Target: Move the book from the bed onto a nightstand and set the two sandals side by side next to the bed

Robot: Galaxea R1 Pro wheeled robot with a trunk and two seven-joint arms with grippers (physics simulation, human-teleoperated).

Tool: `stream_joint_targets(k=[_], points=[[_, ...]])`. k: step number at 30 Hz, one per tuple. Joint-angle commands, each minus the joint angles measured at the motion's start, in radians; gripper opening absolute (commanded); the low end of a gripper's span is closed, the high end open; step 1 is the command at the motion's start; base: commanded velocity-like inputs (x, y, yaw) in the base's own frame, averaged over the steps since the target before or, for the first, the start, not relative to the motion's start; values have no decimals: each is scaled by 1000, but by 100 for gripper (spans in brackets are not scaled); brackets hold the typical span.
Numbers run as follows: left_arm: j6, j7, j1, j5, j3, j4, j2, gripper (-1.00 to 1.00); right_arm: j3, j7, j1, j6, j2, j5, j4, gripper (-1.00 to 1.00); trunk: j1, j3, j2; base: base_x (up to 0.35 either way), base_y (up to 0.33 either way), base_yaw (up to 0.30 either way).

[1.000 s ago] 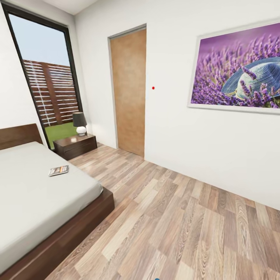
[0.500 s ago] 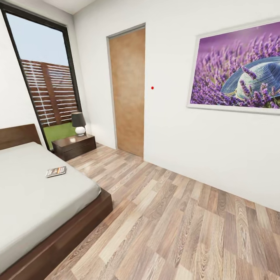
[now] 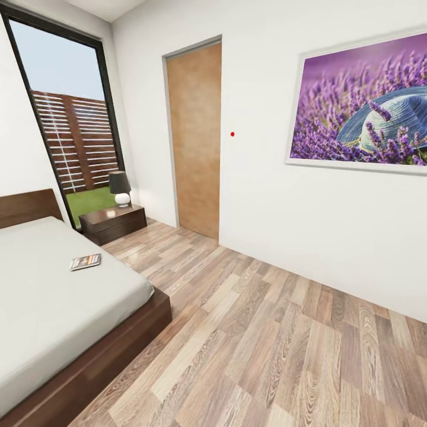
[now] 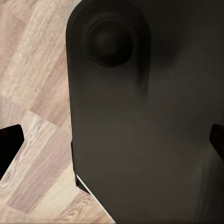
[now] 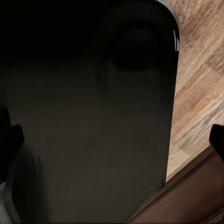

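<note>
The book [image 3: 86, 261], a small dark paperback, lies flat on the light-grey mattress of the bed [image 3: 53, 308] at the left of the head view, near the mattress's right side. Beyond the bed's headboard corner stands a nightstand [image 3: 114, 222] with a black-shaded lamp [image 3: 120, 188] on it. The sandals are out of view. In the left wrist view my left gripper [image 4: 112, 147] is open, its dark fingertips far apart over the robot's black body. My right gripper [image 5: 112, 144] is open in the same way in the right wrist view.
Wood-plank floor [image 3: 267, 344] stretches from the bed's right side to the white wall. A brown door [image 3: 194, 139] stands shut to the right of the nightstand, with a tall black-framed window [image 3: 68, 124] to its left. A lavender picture [image 3: 362, 101] hangs on the right wall.
The whole head picture shifted slightly left and down between a second ago and half a second ago, so the camera moved. Nothing has changed since then.
</note>
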Motion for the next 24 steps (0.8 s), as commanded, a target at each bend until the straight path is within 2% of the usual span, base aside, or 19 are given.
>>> stream_joint_targets(k=[1,9,24], points=[[0,0,1,0,1,-2,0,100,0,2,-7,1,0,-2,1,100,0,-1,0,0,0,0],[-7,-23,2,-7,-16,-23,9,100,-12,-13,-37,-24,-6,17,-3,100,0,-1,0,0,0,0],[-7,-28,2,-7,-18,-47,25,100,-17,-22,-45,-32,-13,20,-3,100,0,-1,0,0,0,0]])
